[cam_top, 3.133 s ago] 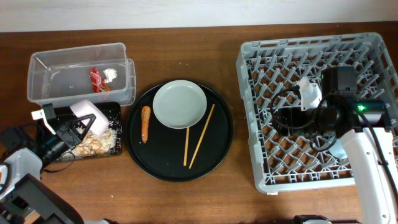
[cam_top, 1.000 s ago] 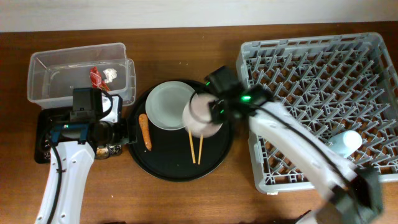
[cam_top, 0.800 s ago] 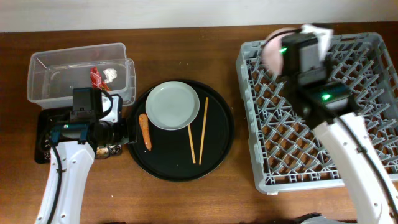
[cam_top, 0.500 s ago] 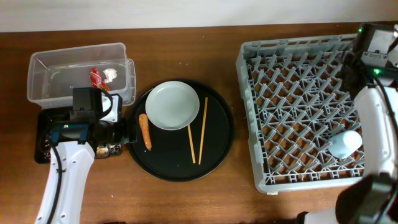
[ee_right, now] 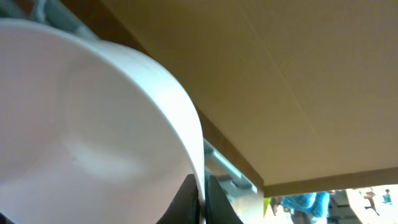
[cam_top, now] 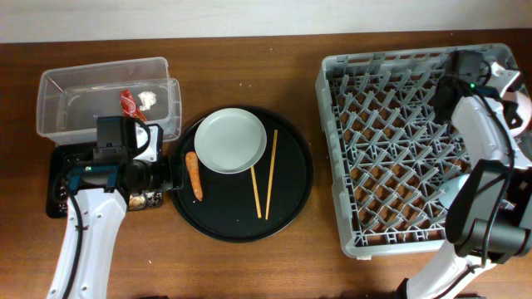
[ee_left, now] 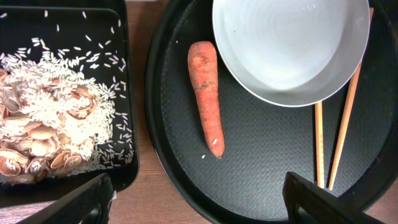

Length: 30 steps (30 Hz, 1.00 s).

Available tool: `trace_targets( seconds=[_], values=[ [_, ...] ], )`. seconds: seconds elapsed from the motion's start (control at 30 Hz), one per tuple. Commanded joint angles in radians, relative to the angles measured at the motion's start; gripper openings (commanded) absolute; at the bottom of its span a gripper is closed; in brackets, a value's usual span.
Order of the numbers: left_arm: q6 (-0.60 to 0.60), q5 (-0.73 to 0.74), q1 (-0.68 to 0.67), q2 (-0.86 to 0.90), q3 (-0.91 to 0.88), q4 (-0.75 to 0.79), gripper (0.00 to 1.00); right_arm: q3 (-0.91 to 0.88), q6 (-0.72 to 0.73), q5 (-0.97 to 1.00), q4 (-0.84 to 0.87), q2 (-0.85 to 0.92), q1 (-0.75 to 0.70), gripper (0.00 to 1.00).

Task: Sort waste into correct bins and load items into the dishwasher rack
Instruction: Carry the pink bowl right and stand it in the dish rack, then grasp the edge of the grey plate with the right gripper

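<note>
Over rack's (cam_top: 391, 124) far right edge, right gripper (ee_right: 198, 196) now pinches bowl (ee_right: 93, 137) rim, swung across from round tray (cam_top: 241, 220); racking likely next; left gripper (ee_left: 199, 196) wide open, empty, above carrot (ee_left: 207, 93).

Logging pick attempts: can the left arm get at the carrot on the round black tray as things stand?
Probably yes. The left gripper is open, the carrot lies bare just ahead of its fingers, nothing on top. The plate sits close alongside and might crowd one finger.
</note>
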Motion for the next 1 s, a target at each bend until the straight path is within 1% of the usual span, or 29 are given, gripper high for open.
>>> trace_targets(
  seconds=[0.0,0.07,0.1,0.13,0.17,0.2,0.3,0.33,0.43,0.47,0.53,0.57,0.6,0.63,0.67,0.73,0.77,0.9,0.97],
  values=[
    [-0.014,-0.006,0.004,-0.011,0.007,0.004,0.87,-0.01,0.039,-0.135,-0.104,0.023,0.064,0.04],
    [-0.014,-0.006,0.004,-0.011,0.007,0.004,0.87,-0.01,0.039,-0.213,-0.153,0.023,0.082,0.05],
    [-0.014,-0.006,0.004,-0.011,0.007,0.004,0.87,-0.01,0.039,-0.236,-0.179,0.023,0.088,0.12],
    [-0.014,-0.006,0.004,-0.011,0.007,0.004,0.87,-0.01,0.04,-0.244,-0.198,0.021,0.092,0.15],
    [-0.014,-0.006,0.004,-0.011,0.007,0.004,0.87,-0.01,0.04,-0.25,-0.22,0.012,0.101,0.15],
    [-0.014,-0.006,0.004,-0.011,0.007,0.004,0.87,-0.009,0.047,-0.272,-0.23,-0.01,0.109,0.2],
    [-0.014,-0.006,0.004,-0.011,0.007,0.004,0.87,0.002,0.046,-0.376,-0.231,-0.097,0.129,0.51],
    [-0.014,-0.006,0.004,-0.011,0.007,0.004,0.94,0.009,0.039,-0.413,-0.231,-0.132,0.144,0.65],
    [-0.014,-0.006,0.003,-0.011,0.007,0.004,0.95,0.037,0.031,-0.594,-0.229,-0.241,0.227,0.79],
    [-0.014,-0.007,0.003,-0.011,0.007,0.004,0.95,0.04,0.011,-0.705,-0.215,-0.269,0.264,0.8],
    [-0.014,-0.007,0.003,-0.011,0.007,0.004,0.96,0.04,-0.091,-1.008,-0.159,-0.293,0.36,0.81],
    [-0.014,-0.007,0.003,-0.011,0.007,0.004,0.99,0.04,-0.098,-1.17,-0.116,-0.283,0.431,0.81],
    [-0.014,-0.007,0.003,-0.011,0.007,0.004,0.99,0.04,-0.097,-1.264,-0.075,-0.259,0.5,0.82],
    [-0.014,-0.007,0.003,-0.011,0.006,0.004,0.99,0.04,-0.097,-1.282,-0.06,-0.246,0.526,0.82],
    [-0.014,-0.007,0.003,-0.011,0.005,0.004,0.99,0.04,-0.097,-1.285,-0.023,-0.205,0.592,0.82],
    [-0.014,-0.007,0.003,-0.011,0.005,0.004,0.99,0.04,-0.073,-1.281,0.032,-0.119,0.676,0.81],
    [-0.014,-0.007,0.003,-0.011,0.005,0.004,0.99,0.04,-0.055,-1.281,0.053,-0.08,0.702,0.77],
    [-0.014,-0.007,0.003,-0.011,0.004,0.005,0.99,0.04,0.146,-1.282,0.161,0.1,0.755,0.69],
    [-0.014,-0.007,0.003,-0.011,0.004,0.005,0.99,0.04,0.183,-1.286,0.175,0.154,0.765,0.63]
  ],
)
